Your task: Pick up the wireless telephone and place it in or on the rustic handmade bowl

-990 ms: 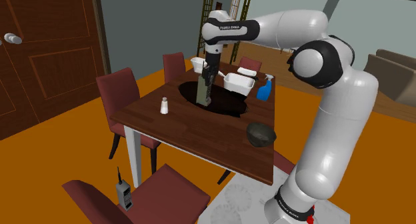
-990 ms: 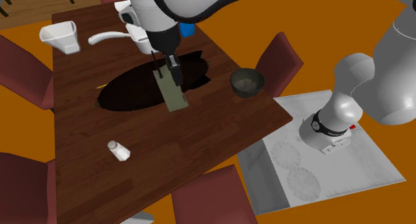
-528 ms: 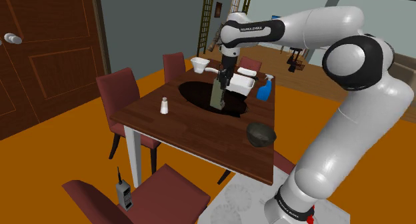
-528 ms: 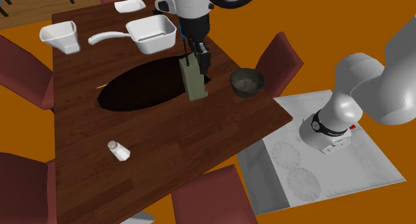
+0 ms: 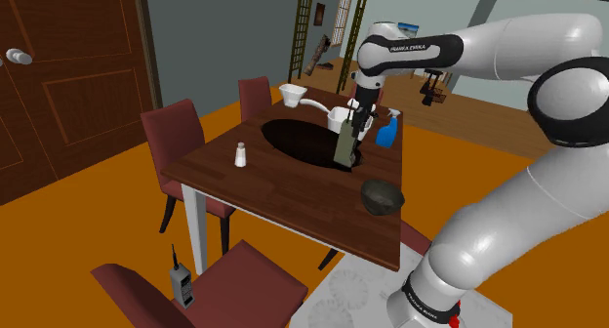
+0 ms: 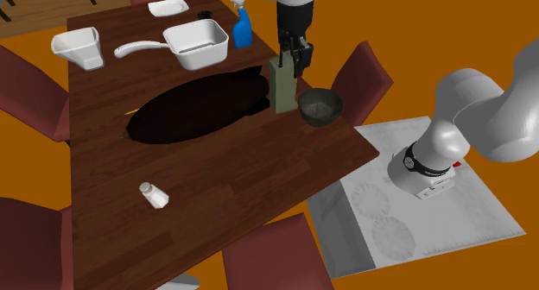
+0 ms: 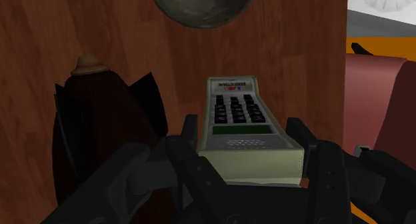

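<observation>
- The white arm [image 5: 507, 228] rises from the lower right of the shoulder view, bends at a dark joint near the right edge, and reaches leftward across the upper part of the frame.
- Its wrist turns down at upper centre, so the black end effector [image 5: 357, 131] points downward.
- In the second exterior view, the forearm enters from the top edge, right of centre.
- In the wrist view, both fingers [image 7: 319, 164] press against the sides of a wireless telephone [image 7: 243, 123], clasping it.

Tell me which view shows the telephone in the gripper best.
The wrist view: the telephone faces the camera, keypad and screen plain, clasped between the jaws. The shoulder and second exterior views show it as an upright olive slab next to the dark bowl, its keys not visible.
</observation>
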`<state>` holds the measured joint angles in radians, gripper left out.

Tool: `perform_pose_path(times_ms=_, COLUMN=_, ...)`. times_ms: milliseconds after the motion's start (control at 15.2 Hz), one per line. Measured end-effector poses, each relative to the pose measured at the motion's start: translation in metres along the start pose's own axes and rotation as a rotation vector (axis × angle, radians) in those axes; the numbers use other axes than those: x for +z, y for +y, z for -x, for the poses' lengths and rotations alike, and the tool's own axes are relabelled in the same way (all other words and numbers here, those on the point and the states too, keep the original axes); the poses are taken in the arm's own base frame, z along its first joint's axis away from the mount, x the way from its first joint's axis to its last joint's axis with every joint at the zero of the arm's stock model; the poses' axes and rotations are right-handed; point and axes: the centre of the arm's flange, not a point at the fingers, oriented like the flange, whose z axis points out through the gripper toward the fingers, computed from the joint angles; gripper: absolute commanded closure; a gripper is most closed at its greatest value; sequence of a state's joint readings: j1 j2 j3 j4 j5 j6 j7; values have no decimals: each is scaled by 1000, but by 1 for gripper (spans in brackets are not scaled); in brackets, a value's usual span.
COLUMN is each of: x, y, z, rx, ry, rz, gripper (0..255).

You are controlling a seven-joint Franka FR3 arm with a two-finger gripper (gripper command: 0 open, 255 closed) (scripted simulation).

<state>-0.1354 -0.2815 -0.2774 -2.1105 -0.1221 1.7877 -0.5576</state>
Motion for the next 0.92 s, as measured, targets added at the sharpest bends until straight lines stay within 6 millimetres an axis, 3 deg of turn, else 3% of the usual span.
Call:
perform_pose_path(times_ms=858, x=7, y=43, z=168, rx=0, ry=1, rz=0, gripper=255)
perform_pose_path(times_ms=924, x=9, y=44, z=174, rx=0, ry=1, rz=0, gripper=255)
